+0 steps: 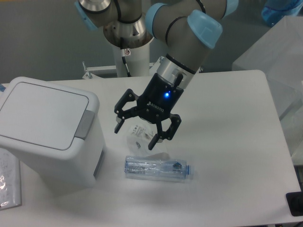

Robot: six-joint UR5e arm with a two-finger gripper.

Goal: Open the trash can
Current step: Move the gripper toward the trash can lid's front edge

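Note:
The trash can (47, 135) is a large white boxy bin at the left of the table, its flat lid down and a grey push tab (85, 125) on its right edge. My gripper (135, 136) hangs open above the table to the right of the bin, a short gap from the tab, with nothing between its fingers. It hovers over a crumpled clear wrapper (140, 137).
A clear plastic bottle (157, 169) lies on its side near the front of the table, below the gripper. A plastic-wrapped sheet (8, 182) lies at the bin's left front. A translucent cover (279, 56) stands at the right, and a dark object (296, 203) at the bottom right corner.

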